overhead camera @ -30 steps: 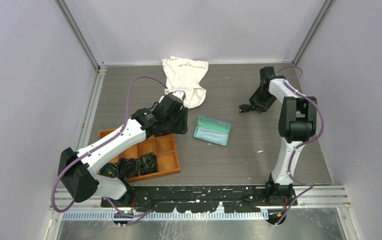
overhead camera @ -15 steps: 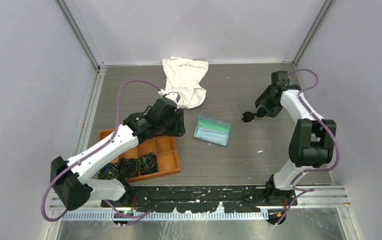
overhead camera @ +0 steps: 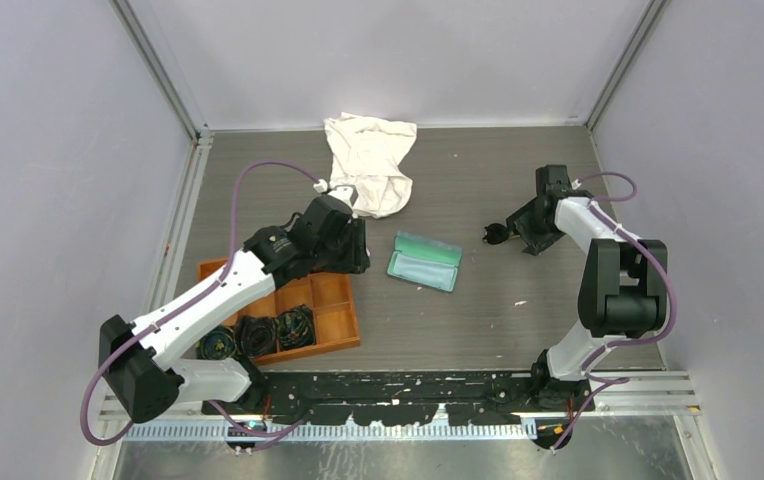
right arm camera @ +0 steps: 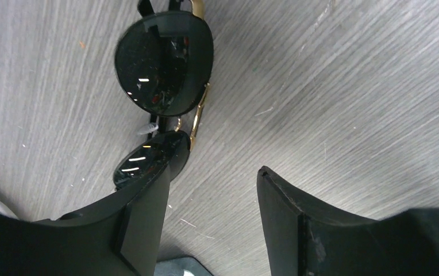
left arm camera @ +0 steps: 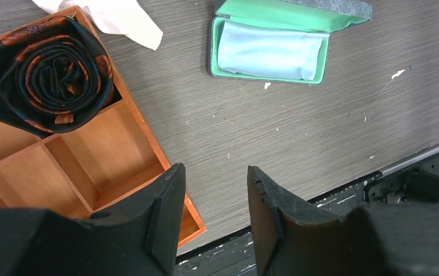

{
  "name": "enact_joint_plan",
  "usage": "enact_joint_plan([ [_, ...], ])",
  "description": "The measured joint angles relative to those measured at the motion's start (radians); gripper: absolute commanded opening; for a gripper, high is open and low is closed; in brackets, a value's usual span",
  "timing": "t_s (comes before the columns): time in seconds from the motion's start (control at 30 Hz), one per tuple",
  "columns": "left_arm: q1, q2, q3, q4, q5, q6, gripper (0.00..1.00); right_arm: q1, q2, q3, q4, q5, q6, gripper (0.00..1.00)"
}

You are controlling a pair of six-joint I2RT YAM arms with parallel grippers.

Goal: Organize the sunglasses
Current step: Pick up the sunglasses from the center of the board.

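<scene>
Open tabletop (overhead camera: pixel 473 262) lies between the glasses case (overhead camera: pixel 424 261) and the sunglasses (overhead camera: pixel 496 235).

On the table (overhead camera: pixel 478 320), the glasses case (overhead camera: pixel 424 262) lies near the middle, with the cloth (overhead camera: pixel 370 160) behind it and to its left at the far edge, and the tray (overhead camera: pixel 333 295) to its left, nearer the front. Three coiled bundles (overhead camera: pixel 258 334) sit side by side in the tray's near row of compartments, and a fourth bundle (left arm camera: pixel 45 75) fills a far-row compartment, just beside the cloth's tip. The sunglasses (overhead camera: pixel 498 233) lie on the table well to the right of the case, just beside the right gripper (right arm camera: pixel 214 190).
</scene>
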Motion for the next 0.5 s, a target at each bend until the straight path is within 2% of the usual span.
enact_joint_plan([
  [0.5,0.0,-0.002,0.0,-0.014,0.0,-0.006,0.45,0.0,0.072,0.016,0.062,-0.003,0.032,0.62],
])
